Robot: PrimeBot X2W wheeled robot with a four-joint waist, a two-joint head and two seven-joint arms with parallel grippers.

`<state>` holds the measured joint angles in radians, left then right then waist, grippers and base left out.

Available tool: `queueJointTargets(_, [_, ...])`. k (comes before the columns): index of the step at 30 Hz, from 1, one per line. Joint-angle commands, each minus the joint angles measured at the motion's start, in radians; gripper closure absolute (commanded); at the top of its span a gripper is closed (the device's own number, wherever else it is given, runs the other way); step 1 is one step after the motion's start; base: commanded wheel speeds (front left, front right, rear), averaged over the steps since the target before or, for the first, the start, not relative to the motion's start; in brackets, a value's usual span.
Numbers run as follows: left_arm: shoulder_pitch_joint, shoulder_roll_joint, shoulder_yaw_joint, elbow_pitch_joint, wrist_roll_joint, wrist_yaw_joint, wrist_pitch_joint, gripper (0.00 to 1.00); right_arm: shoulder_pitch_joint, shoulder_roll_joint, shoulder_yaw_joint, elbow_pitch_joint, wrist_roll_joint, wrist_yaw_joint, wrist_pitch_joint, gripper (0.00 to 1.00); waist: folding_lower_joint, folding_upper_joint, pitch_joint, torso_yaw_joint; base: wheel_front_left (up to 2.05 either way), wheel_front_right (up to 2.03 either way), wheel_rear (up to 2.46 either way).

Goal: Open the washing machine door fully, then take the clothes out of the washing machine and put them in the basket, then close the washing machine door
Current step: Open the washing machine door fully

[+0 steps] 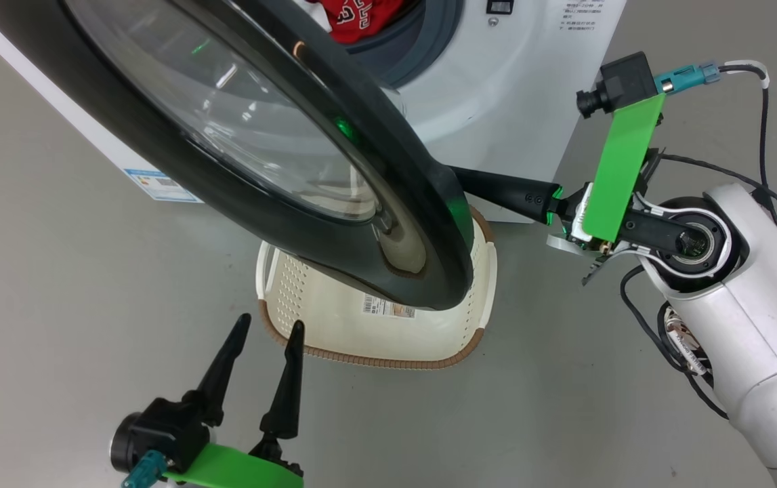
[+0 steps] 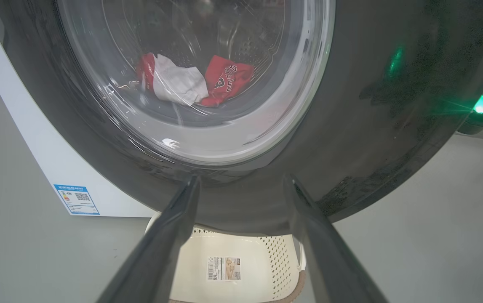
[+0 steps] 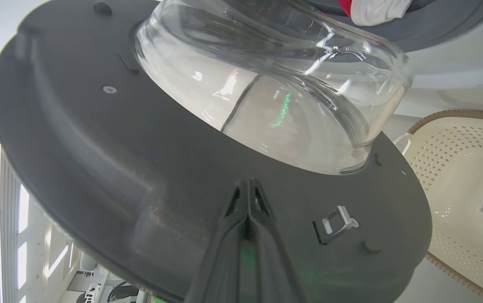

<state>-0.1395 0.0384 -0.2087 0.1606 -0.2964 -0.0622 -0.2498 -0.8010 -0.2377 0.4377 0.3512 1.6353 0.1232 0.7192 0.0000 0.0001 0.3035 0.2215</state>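
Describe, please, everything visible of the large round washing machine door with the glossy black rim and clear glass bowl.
The washing machine door stands partly open, swung out above the cream perforated plastic basket. Its outer rim is wide, glossy black; its inner face is matte dark grey with screws and a small metal latch. The clear glass bowl bulges from that face. The right gripper, fingers shut, seems to press its tips against the inner face.
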Motion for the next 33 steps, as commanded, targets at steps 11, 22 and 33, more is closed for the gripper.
queueJointTargets(11, [0.004,0.012,0.048,-0.018,0.026,-0.007,-0.012,0.00,0.031,0.030,-0.019,-0.026,-0.046,0.008,-0.035,1.00,0.0000,-0.0001,-0.012,-0.001,0.00,0.00,0.00])
queueJointTargets(22, [0.037,0.012,0.078,-0.016,0.034,-0.020,-0.012,0.00,0.156,-0.007,-0.069,-0.007,-0.074,0.008,-0.136,0.00,0.0000,-0.0001,-0.070,-0.031,0.00,0.00,0.00])
queueJointTargets(33, [0.075,0.012,0.132,-0.005,0.052,-0.027,-0.012,0.00,0.333,-0.026,-0.090,0.017,-0.091,0.008,-0.259,0.00,0.0000,-0.0001,-0.123,-0.088,0.00,0.00,0.00])
